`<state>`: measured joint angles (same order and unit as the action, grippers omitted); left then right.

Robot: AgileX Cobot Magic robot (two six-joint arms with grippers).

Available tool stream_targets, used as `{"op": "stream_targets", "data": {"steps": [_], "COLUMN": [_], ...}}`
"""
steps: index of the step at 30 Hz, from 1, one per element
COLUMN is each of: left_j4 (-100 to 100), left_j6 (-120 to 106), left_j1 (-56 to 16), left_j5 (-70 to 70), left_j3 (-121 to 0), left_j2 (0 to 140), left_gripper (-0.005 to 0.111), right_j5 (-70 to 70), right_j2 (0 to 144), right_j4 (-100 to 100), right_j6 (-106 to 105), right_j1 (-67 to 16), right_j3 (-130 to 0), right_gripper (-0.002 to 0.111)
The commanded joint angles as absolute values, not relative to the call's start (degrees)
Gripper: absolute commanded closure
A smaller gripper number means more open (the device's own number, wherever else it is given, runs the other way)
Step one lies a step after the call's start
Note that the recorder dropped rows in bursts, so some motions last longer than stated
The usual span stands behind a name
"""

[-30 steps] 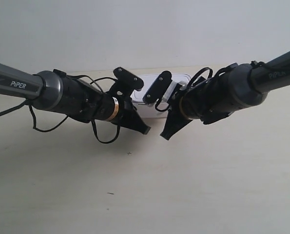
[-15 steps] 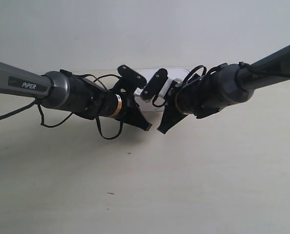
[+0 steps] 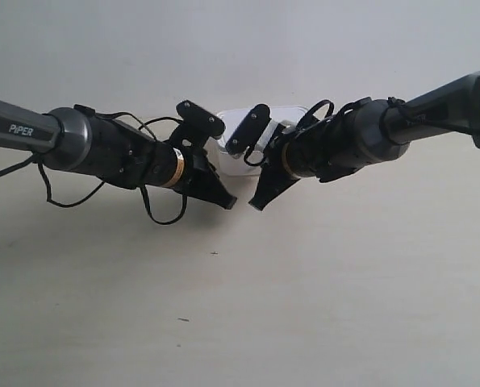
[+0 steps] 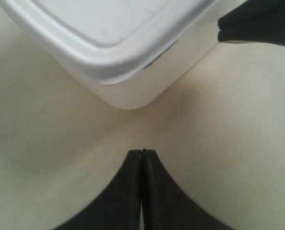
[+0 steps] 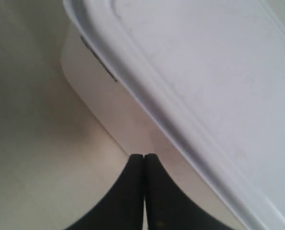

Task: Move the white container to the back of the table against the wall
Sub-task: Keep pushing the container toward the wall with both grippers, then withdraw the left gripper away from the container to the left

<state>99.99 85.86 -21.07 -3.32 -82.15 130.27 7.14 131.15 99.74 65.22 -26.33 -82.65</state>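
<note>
The white container (image 3: 231,163) stands at the back of the table (image 3: 304,306), close to the wall (image 3: 240,48), mostly hidden behind both wrists. My left gripper (image 4: 142,152) is shut and empty, its tips a short gap from a rounded corner of the container (image 4: 132,91). My right gripper (image 5: 143,156) is also shut and empty, its tips at the container's side wall (image 5: 108,110) under the rimmed lid (image 5: 204,72); contact cannot be told. In the exterior view the two grippers' tips (image 3: 227,201) (image 3: 256,201) point down, close together, in front of the box.
The right gripper's dark tip (image 4: 257,24) shows beside the container in the left wrist view. Loose black cables (image 3: 163,218) hang under the arm at the exterior view's left. Small dark specks (image 3: 214,253) mark the tabletop.
Both arms have shifted toward the exterior view's left and back toward the wall. The container has moved with them, a little further back and left.
</note>
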Motion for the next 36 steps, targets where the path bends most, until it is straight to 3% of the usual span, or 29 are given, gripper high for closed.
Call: {"op": "stream_targets", "data": {"steps": [1, 14, 30, 36], "left_j4": [99.9, 99.9, 97.4, 95.7], "left_j6": [88.0, 107.4, 112.6, 113.9], "left_j1": [-20.9, -23.0, -36.8, -37.9], "left_j5": [-0.4, 2.6, -3.8, -9.3], "left_j3": [-77.6, -54.8, -24.7, -17.8], "left_j2": [125.2, 100.7, 60.5, 45.6], "left_gripper": [0.107, 0.107, 0.107, 0.107], "right_j5": [5.7, 5.7, 8.9, 8.4], "right_j2": [132.0, 135.4, 139.6, 139.8], "right_j4": [99.9, 99.9, 99.9, 99.9], "right_j6": [64.4, 60.3, 57.8, 58.0], "right_j1": [-26.0, -25.8, -25.5, -23.7], "right_j3": [-84.6, -90.3, -95.8, -95.9], "right_gripper": [0.108, 0.108, 0.108, 0.108]}}
